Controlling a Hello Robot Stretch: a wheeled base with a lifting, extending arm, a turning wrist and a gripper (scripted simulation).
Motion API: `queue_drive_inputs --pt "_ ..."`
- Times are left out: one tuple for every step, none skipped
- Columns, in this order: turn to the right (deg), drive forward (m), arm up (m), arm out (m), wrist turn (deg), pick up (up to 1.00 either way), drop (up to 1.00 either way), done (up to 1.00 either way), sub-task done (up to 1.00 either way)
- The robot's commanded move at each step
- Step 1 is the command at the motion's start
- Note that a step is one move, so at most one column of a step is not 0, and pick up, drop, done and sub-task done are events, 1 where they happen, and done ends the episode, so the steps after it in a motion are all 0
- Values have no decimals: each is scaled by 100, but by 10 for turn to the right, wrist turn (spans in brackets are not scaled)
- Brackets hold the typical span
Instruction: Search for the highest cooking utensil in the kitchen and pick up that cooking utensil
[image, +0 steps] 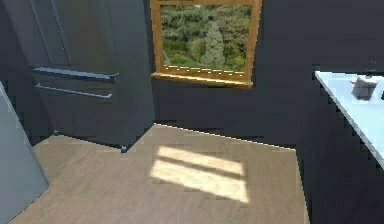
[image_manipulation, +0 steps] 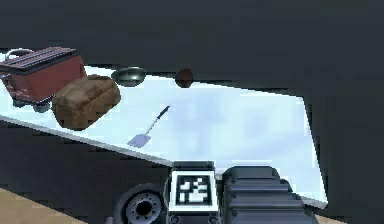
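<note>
Search looks done, pickup is not. White counter (image_manipulation: 250, 125) spans the arm side frame. Bread loaf (image_manipulation: 86, 102) upper left. Spatula (image_manipulation: 150, 127), likely the target, lies flat on the counter, centre-left. Gripper (image_manipulation: 140, 207) at bottom middle; can't tell the jaws' state or whether it holds anything.

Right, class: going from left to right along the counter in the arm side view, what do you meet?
red box-shaped appliance → brown loaf → spatula → small dark round thing
</note>
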Motion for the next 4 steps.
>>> queue_drive_inputs --pt "0 0 0 28 0 0 0 0 0" --pt "0 0 0 0 450 0 0 0 0" --pt "0 0 0 0 450 0 0 0 0" --pt "0 0 0 0 450 0 0 0 0"
